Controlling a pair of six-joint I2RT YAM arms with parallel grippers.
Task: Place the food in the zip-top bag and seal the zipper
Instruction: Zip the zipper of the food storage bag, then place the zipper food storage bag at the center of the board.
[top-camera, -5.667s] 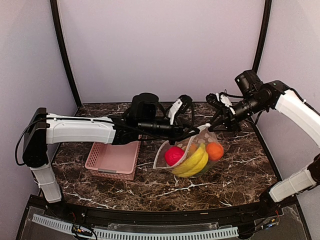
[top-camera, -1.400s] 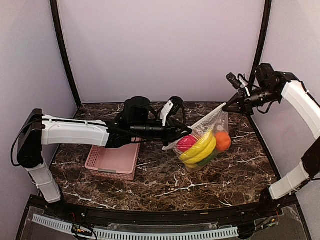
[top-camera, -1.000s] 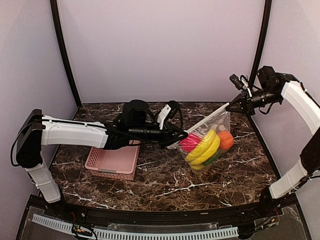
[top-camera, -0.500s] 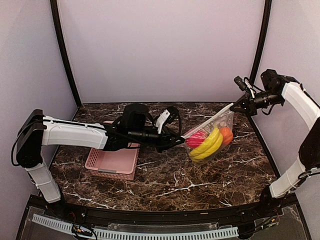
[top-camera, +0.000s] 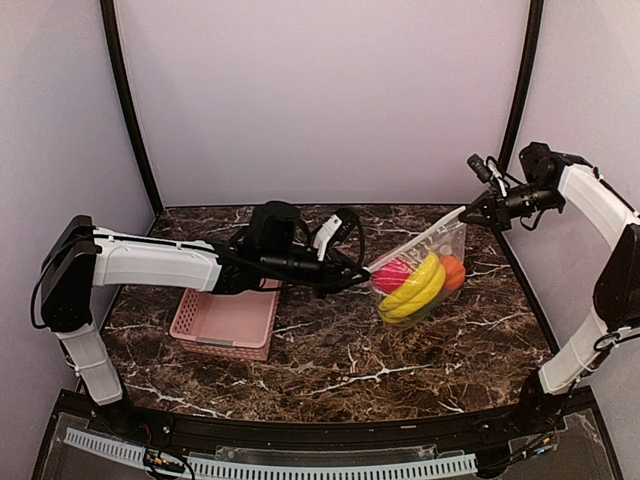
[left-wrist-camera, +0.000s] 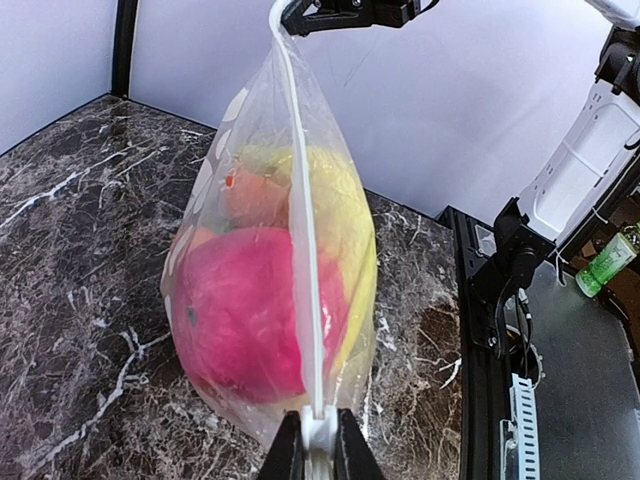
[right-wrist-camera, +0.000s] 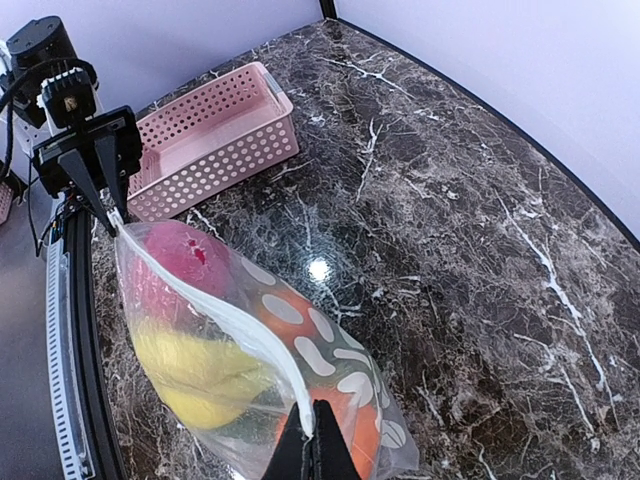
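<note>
The zip-top bag (top-camera: 425, 283) hangs in the air, stretched between both grippers. My left gripper (top-camera: 365, 272) is shut on its near-left top corner (left-wrist-camera: 319, 430). At the far-right corner my right gripper (top-camera: 466, 211) is shut on the bag too (right-wrist-camera: 311, 425). The zipper (left-wrist-camera: 302, 220) runs taut as one white line between them, its two sides together where visible. The food is inside the bag: a magenta-red piece (left-wrist-camera: 240, 320), a yellow banana (right-wrist-camera: 190, 375), an orange (right-wrist-camera: 335, 395) and a bit of green at the bottom.
The pink slotted basket (top-camera: 226, 318) stands on the marble table (top-camera: 330, 350) under my left arm, left of the bag. The enclosure's walls and dark frame posts close in the back and sides.
Several seconds ago the bag sat open on the table. Since then it has lifted slightly to the right and its top edge has pulled straight. Both grippers stay shut.
</note>
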